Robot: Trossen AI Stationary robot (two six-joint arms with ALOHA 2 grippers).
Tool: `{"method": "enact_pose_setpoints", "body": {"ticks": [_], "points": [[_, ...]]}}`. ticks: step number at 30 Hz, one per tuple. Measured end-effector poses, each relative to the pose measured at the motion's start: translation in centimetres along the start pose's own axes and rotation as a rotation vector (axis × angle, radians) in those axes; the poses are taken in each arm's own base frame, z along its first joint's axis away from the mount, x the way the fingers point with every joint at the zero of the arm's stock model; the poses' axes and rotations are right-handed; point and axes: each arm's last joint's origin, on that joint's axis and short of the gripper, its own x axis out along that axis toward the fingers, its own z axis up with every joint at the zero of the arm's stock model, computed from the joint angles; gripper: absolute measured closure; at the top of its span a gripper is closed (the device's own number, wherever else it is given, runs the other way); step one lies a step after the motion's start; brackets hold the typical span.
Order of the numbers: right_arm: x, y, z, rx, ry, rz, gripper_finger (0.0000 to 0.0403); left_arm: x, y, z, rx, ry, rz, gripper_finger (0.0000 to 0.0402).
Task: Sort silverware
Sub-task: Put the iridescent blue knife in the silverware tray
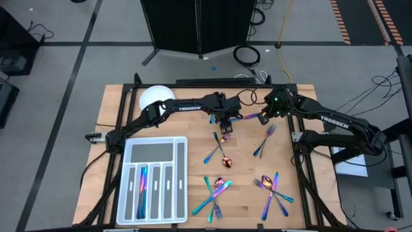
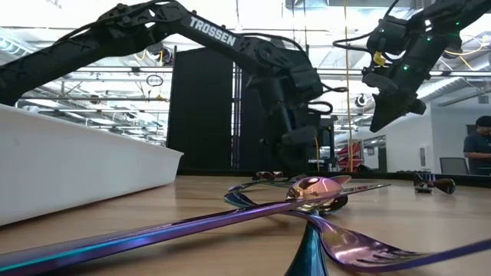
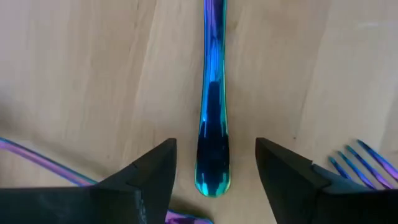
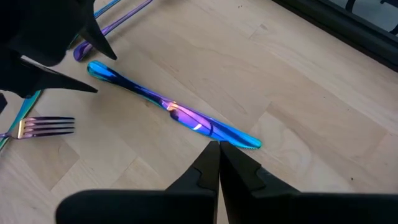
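We see the left pincer (image 3: 214, 171) spread wide and holding nothing, its two dark fingers (image 3: 155, 174) standing either side of the rounded handle end of a slim iridescent blue-and-purple knife (image 4: 174, 114) lying flat on the pale wooden counter (image 1: 193, 122). The right pincer (image 4: 217, 163) is shut and empty, its tips well above the counter. A purple-gold fork head (image 4: 46, 127) lies near the left pincer.

Wooden table (image 1: 112, 109): silverware (image 1: 217, 193), tray (image 1: 182, 154), plate (image 1: 154, 95)
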Motion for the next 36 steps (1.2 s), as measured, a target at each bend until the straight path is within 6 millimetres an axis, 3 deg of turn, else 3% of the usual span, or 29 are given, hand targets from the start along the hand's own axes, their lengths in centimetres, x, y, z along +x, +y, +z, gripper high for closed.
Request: {"method": "enact_pose_setpoints", "body": {"ticks": [13, 27, 36], "points": [[0.01, 0.0, -0.01, -0.001, 0.002, 0.0, 0.0403, 0.61, 0.58, -0.73, -0.008, 0.057, -0.042, 0.0183], [0.04, 0.0, -0.05, -0.001, 0.003, 0.0, 0.0403, 0.63, 0.65, -0.91, -0.012, 0.074, -0.049, 0.03], [0.04, 0.0, -0.05, -0.001, 0.003, 0.0, 0.0403, 0.63, 0.65, -0.89, -0.012, 0.072, -0.048, 0.0324]]}}
